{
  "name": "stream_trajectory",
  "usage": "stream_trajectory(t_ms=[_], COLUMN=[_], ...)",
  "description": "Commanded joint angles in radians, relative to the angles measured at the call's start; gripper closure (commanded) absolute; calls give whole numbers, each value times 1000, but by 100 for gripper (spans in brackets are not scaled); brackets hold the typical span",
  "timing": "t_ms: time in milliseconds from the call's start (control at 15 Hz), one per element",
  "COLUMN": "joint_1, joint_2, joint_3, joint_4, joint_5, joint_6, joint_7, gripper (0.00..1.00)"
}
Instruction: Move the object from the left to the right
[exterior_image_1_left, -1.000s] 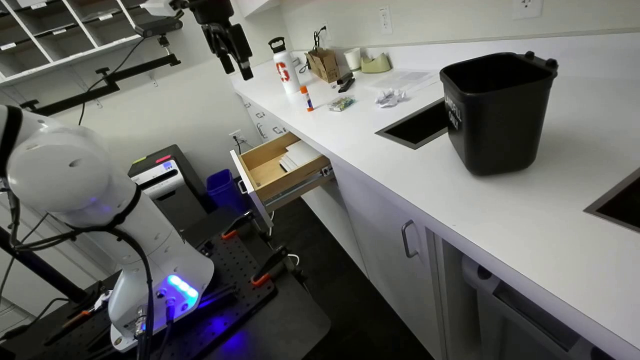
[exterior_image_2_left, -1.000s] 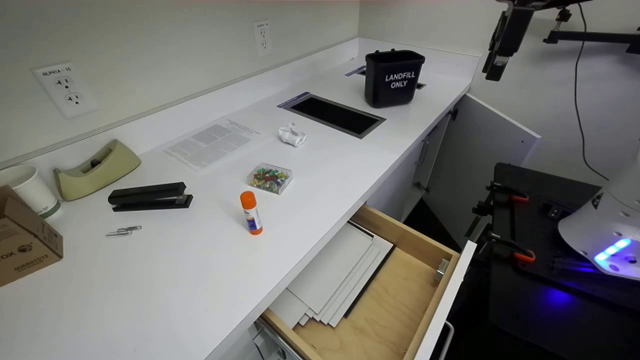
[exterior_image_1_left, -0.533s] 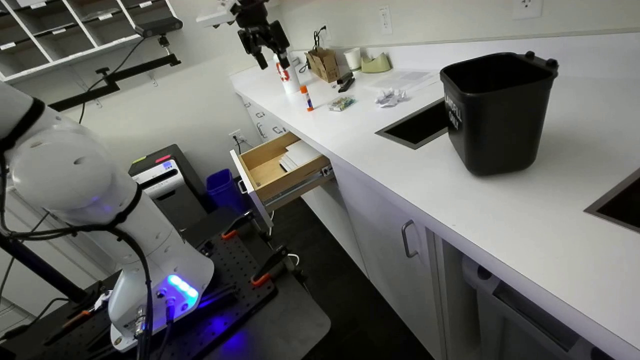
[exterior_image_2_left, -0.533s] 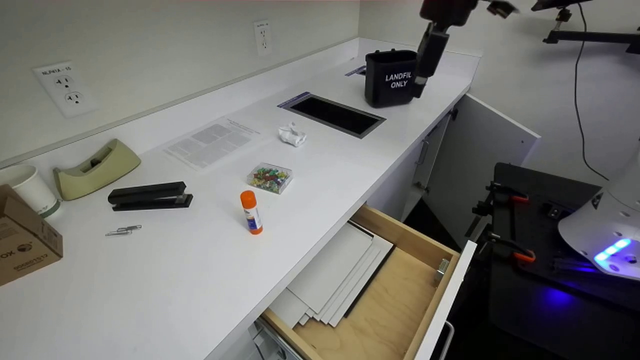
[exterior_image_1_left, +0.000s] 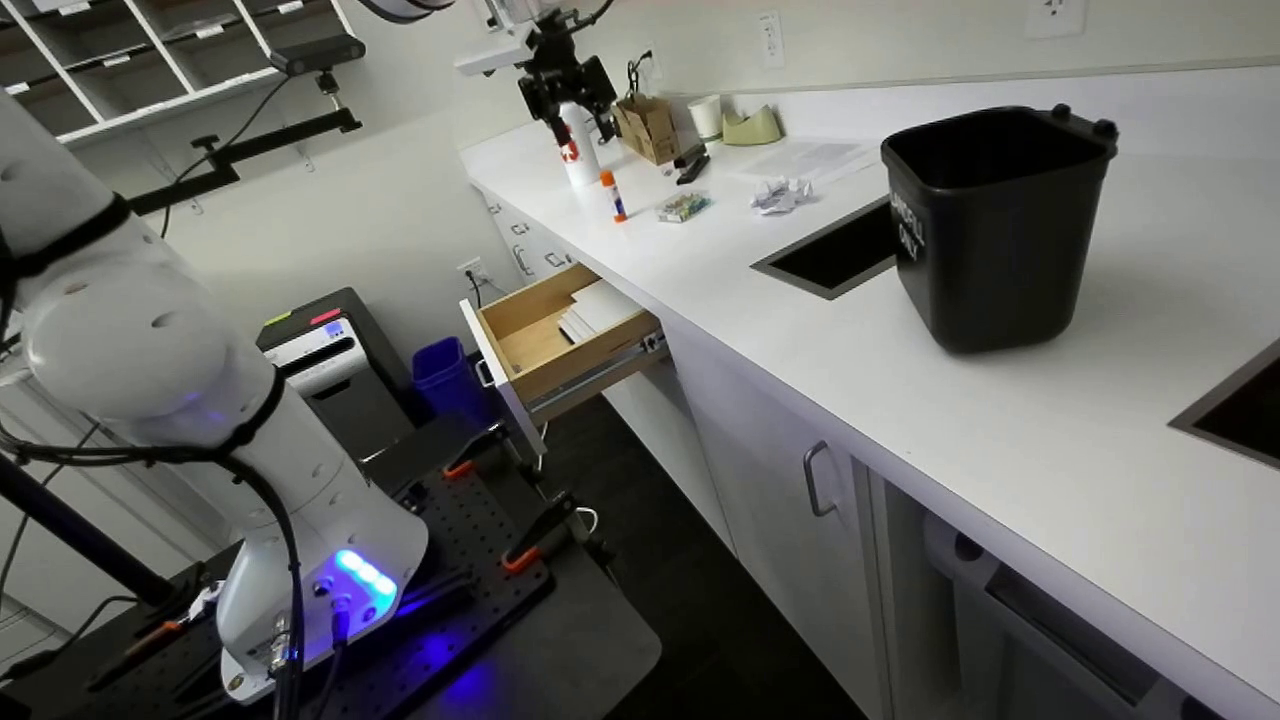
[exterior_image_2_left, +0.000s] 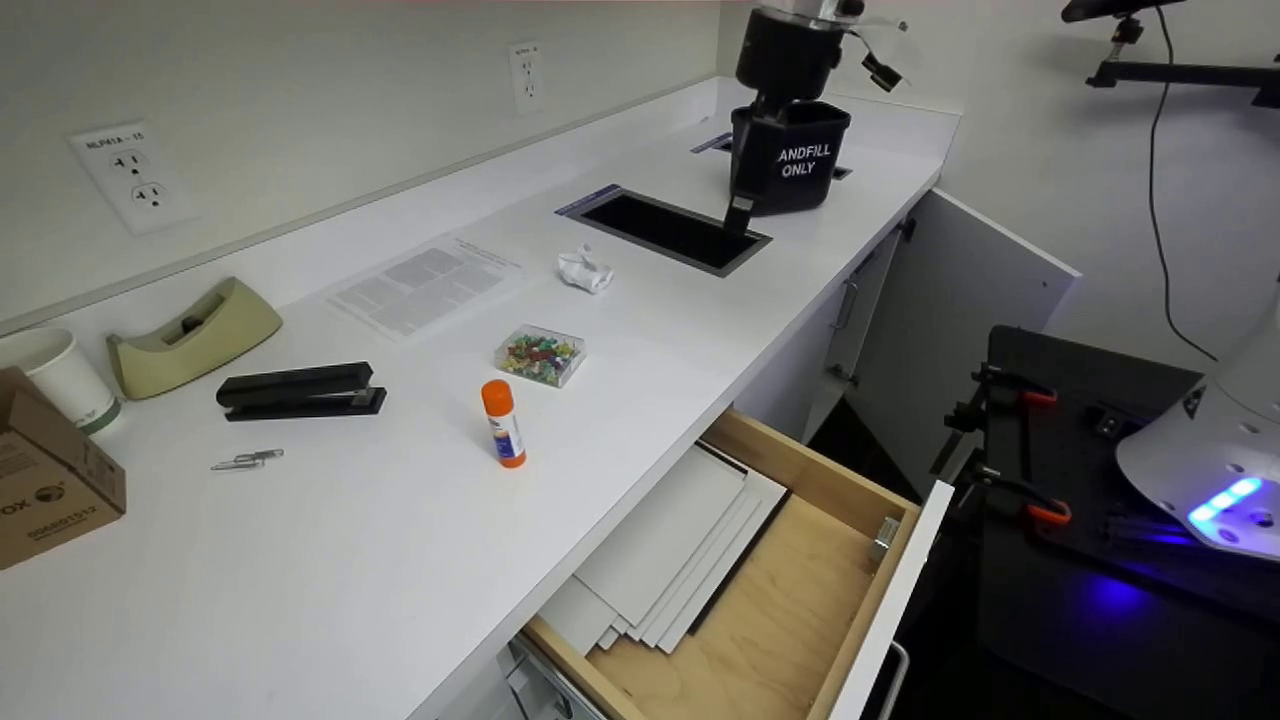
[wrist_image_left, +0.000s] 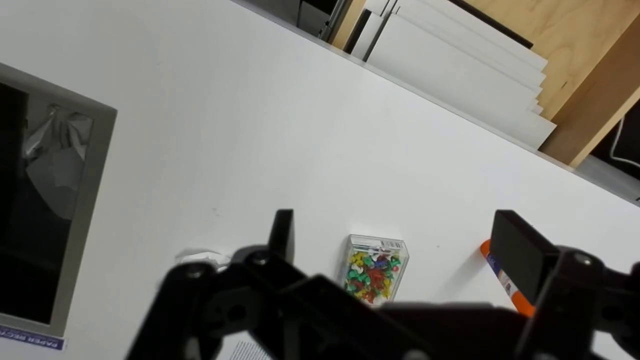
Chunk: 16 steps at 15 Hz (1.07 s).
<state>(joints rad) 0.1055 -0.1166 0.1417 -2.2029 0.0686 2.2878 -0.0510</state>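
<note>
Your gripper (wrist_image_left: 393, 225) hangs above the counter (wrist_image_left: 280, 140), its jaws spread wide and nothing in their grasp.
You cannot tell which object the task means; on the counter you have the clear box of pushpins (wrist_image_left: 372, 275), seen between your jaws in the wrist view; the glue stick (exterior_image_2_left: 503, 425), upright near it; and the crumpled paper (exterior_image_2_left: 584, 270), between that box and the framed cutout (exterior_image_2_left: 650, 225). The black bin (exterior_image_1_left: 1000, 250) stands just beside that cutout.

The tabletop (exterior_image_2_left: 300, 580) looks smooth. The bin (exterior_image_1_left: 1000, 250) looks like dull plastic, the drawer (exterior_image_2_left: 800, 590) is smooth wood inside, and the pin box (exterior_image_2_left: 540, 357) is shiny see-through plastic. The crumpled paper (exterior_image_2_left: 584, 270) looks rough.
</note>
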Motion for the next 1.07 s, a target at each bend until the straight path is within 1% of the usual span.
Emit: stream_trajectory(t_ms=[0,67,200,267,533,733,867,1000], joint_1=[9,5,10,11,34,75,108,134], joint_2=[0,41,112,138,312,430,499,559], joint_3=[-8,-4,2,5,2,-25,-54,-81], joint_4=[4,38,91,107,229,318,382,443], joint_5=[-2,-10,9,-1,-34,-111,-168,-197], joint_6=[-3,4,23,46,157,190,181,169], joint_7=[2,55,99,132,292,402,460,495], gripper=[0,0,0,0,0,0,0,0])
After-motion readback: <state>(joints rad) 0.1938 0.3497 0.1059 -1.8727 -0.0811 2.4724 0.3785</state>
